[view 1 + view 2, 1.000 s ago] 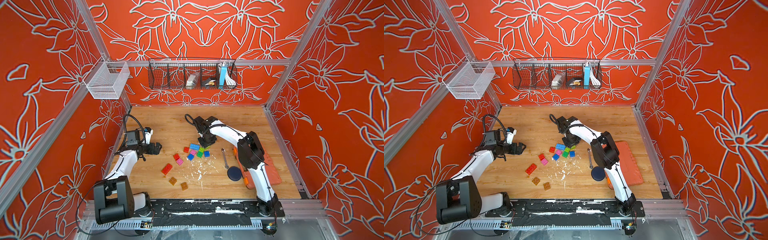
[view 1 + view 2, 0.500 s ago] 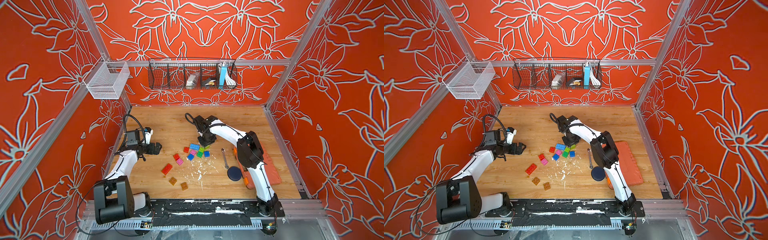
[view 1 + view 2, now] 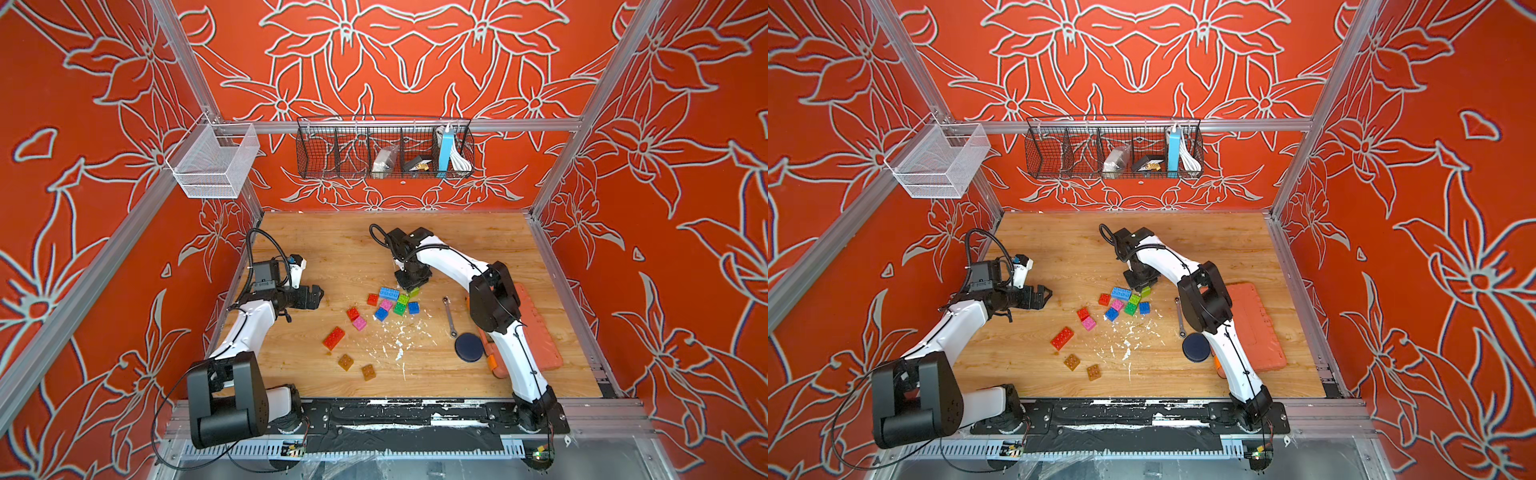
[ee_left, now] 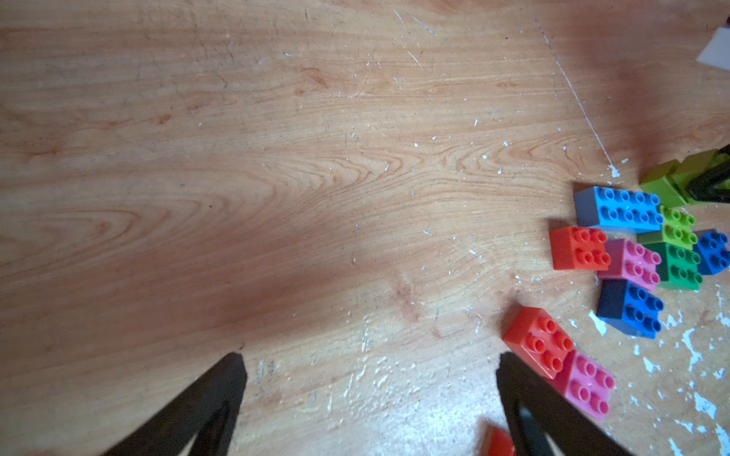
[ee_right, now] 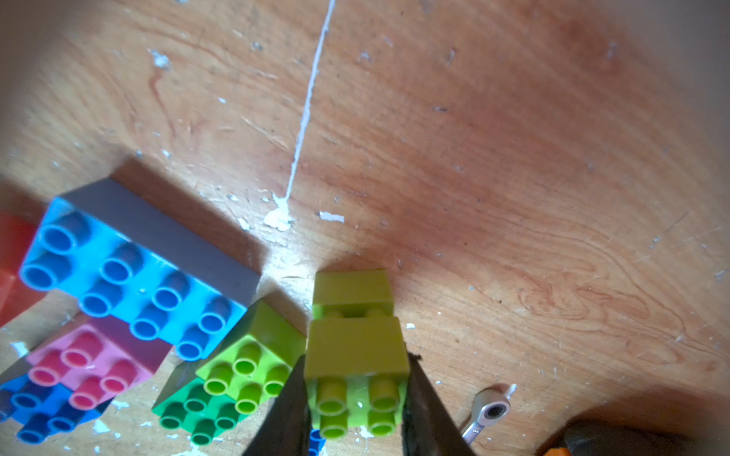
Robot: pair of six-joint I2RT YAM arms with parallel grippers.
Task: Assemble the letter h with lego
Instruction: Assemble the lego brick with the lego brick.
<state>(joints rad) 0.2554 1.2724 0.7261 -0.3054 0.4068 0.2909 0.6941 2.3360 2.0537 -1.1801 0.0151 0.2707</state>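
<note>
Wooden counter (image 3: 478, 249) first, scratched and dotted with white flakes. On the back wall a black wire basket (image 3: 324, 166) with dividers: in a middle compartment a pale bag (image 3: 382, 160), in the next a dark flat box (image 3: 419, 163), in the rightmost an upright blue box (image 3: 444, 149) and a white cable (image 3: 459, 161). At the left wall a white mesh basket (image 3: 212, 166); contents not possible to tell. On the right of the counter an orange tool case (image 3: 536, 332), partly under the right arm, with a dark round disc (image 3: 468, 348) and a small wrench (image 3: 449, 316) just beside.

Left hand (image 3: 318, 296) over bare wood, spread wide, holding nothing. Right hand (image 3: 411, 286) narrow, gripping a lime brick (image 5: 357, 355).

Near the counter's middle the lego (image 3: 392, 301), a tight group just beside the right hand; a long red brick (image 3: 333, 337) and two amber bricks (image 3: 345, 361) apart, nearer the front.

Only in the wrist views: the gripped lime brick set on the studs of a second lime brick (image 5: 351, 290), a small gap between. In both top views hidden under the hand, except for a lime edge. In the left wrist view: a red brick (image 4: 537, 341) and a pink brick (image 4: 588, 389) touching, just beside one finger (image 4: 537, 414). Only in the top views: both baskets and the amber bricks.
</note>
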